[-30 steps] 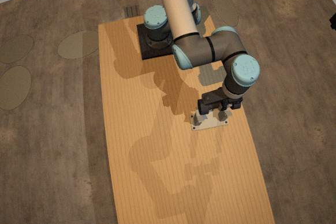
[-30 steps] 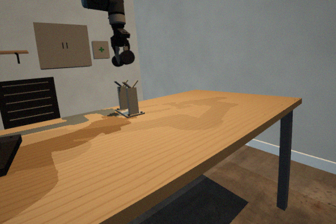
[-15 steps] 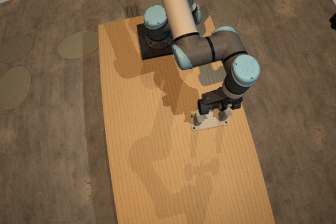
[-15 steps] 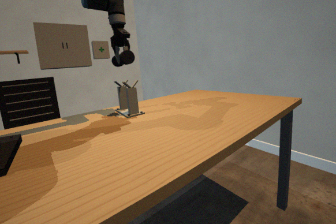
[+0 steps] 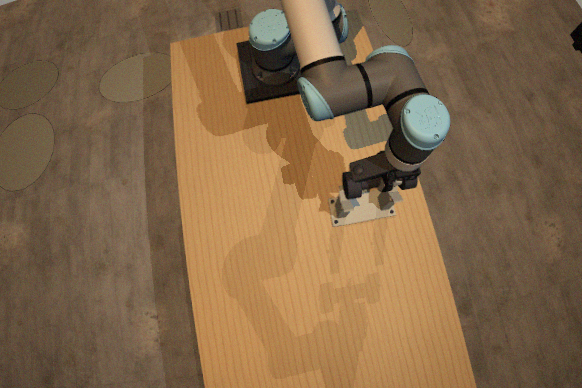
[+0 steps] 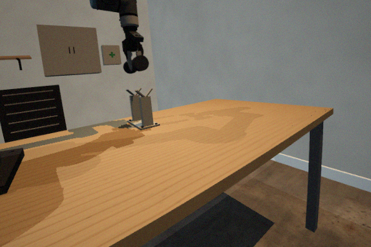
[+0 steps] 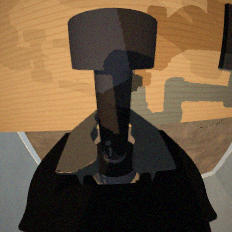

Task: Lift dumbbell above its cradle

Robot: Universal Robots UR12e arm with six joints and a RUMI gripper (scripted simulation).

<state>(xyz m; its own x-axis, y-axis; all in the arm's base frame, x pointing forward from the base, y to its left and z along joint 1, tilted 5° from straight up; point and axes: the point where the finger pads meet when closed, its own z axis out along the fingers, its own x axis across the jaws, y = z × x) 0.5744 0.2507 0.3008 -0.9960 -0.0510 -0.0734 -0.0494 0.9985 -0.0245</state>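
Observation:
My gripper [image 6: 131, 60] is shut on the bar of the dark dumbbell [image 6: 136, 64] and holds it in the air, well above the grey cradle [image 6: 142, 111] on the wooden table. The dumbbell touches nothing but my fingers. In the overhead view the dumbbell [image 5: 378, 180] hangs over the cradle [image 5: 363, 210], near the table's right edge. In the wrist view the dumbbell's bar [image 7: 114, 112] runs away from the camera between my two fingers, with one round end weight [image 7: 112, 39] at the top.
The arm's dark base plate [image 5: 267, 72] sits at the table's far end. A dark object [image 6: 7, 167] lies at the table's left edge in the side view. A cabinet [image 6: 68, 49] and a first-aid sign [image 6: 111, 55] hang on the wall behind.

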